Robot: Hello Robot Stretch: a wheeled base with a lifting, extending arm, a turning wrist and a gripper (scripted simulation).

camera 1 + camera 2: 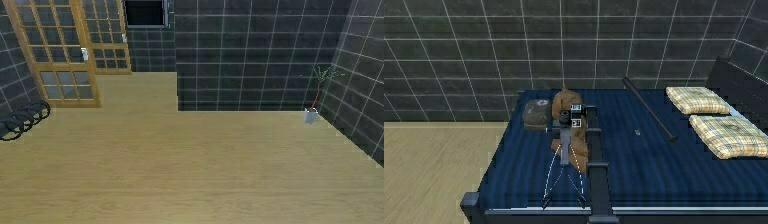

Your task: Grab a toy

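Arm side view has the gripper [563,183] reaching across the bed [664,165], with a brown toy [567,100] lying right at and behind it. I cannot tell how the fingers stand or whether they hold anything. This is probably the grasping step; the next move calls for securing the toy and lifting it clear.

The walls [240,50] are tiled in dark grey with pale grid lines, and the floor [150,160] is laid in light tan wood. The glazed doors [62,55] at the far left are framed in orange-brown. The bed cover [654,160] is coloured deep blue, the pillows [696,99] are checked in cream and yellow, and the toy [564,100] is brown.
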